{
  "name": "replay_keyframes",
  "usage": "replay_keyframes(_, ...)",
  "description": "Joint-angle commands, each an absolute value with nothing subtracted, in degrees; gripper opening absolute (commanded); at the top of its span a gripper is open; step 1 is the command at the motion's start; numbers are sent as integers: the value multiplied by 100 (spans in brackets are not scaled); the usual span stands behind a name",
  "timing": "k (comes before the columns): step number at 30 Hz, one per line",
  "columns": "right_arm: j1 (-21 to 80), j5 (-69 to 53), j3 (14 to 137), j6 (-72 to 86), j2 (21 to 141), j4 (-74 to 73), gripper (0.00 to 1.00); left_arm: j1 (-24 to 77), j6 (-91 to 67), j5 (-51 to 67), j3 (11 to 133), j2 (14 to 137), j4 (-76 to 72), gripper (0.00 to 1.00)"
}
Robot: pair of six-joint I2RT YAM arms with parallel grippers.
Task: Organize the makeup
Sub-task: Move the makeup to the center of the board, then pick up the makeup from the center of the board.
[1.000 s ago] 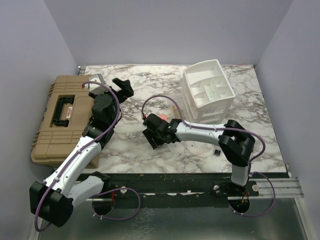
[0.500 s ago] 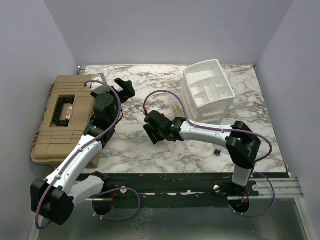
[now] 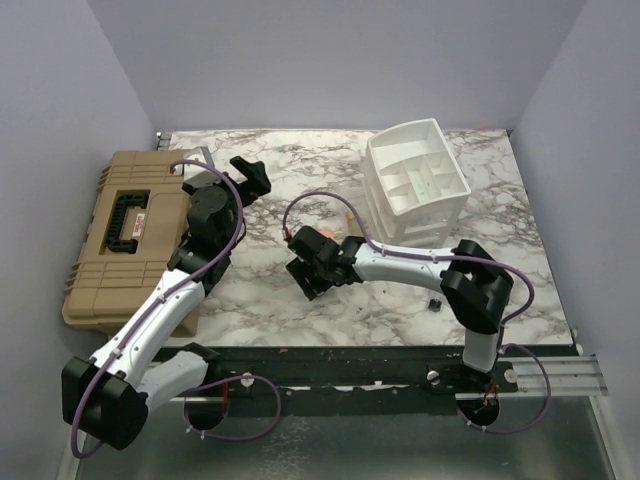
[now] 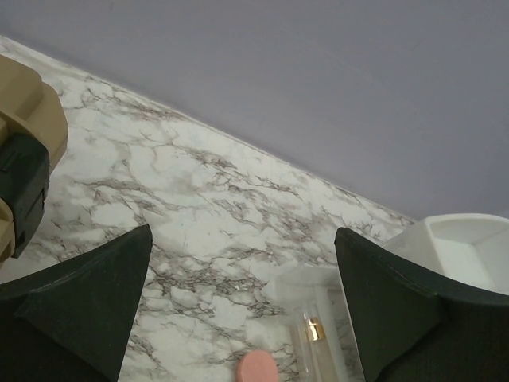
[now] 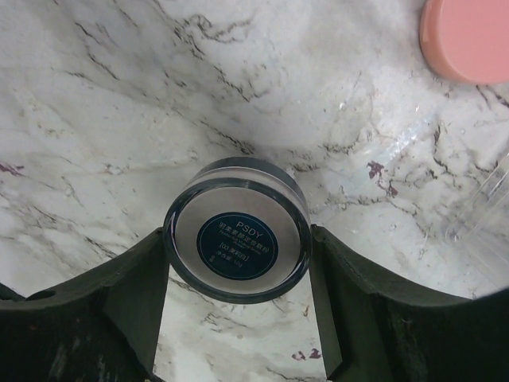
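Moved: right arm is back toward the near side after sitting farther out half a second ago, so the pink puff (image 3: 318,235) shows again just past its wrist. Left arm has hardly shifted.
Right jaws: right gripper (image 3: 305,272) is closed on the round blue compact (image 5: 237,239), one jaw against each side, label face toward the wrist camera.
Compact location: mid-counter, between the jaws, over bare marble. Lifted or resting, cannot tell.
Left jaws: left gripper (image 4: 242,232) is wide open and empty, over the far-left counter (image 3: 380,310) beside the tan case (image 3: 110,250).
Nearby: puff is near the compact, apart from it. Small amber bottle (image 3: 350,215) lies just beside the base of the white organizer (image 3: 430,215). Tiny dark vial (image 3: 435,302) sits by the right arm's elbow.
Step (judged): compact is grabbed and letting it go on the counter comes next. Task looks early, with most makeup out on the counter.
Risk 1: smooth round rim held at only two contact lines, so the compact could rotate or squirt out on a fast swing.
Risk 2: the route to the organizer passes the puff and bottle, and a low carry could knock them away.
Risk 3: the organizer is tall with narrow compartments, so a tilted compact may catch a divider and land on edge.
Risk 4: the forearm sweeps near the vial and could push it off the near edge.
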State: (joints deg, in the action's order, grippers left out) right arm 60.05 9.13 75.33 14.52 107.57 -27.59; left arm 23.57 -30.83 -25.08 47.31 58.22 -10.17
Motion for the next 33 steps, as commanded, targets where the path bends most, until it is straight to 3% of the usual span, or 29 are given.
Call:
replay_keyframes(1,6021,844,7212,1620,10684,-3220,58,2303,-3053,-2342,4810,5926,-1076,99)
replay_keyframes(7,6021,638,6385,1819,10037,-3160,63,2303,-3156,-2310,4743,6005,-1217,99)
replay_keyframes(13,6072,709,6242,2012,9535,-3360,78,2304,-3175,-2099,4845,6258,-1263,99)
replay_keyframes(17,6073,593,5942,2263,8781,-3445,80,2303,-3150,-2079,4892,6325,-1259,99)
replay_keyframes(28,6087,2690,4043,5574,6153,-4605,73,2277,-3193,-1918,4973,6575,-1381,99)
replay_keyframes(33,6017,3868,3764,6927,5746,-5444,78,2277,-3227,-1566,5115,6779,-1380,99)
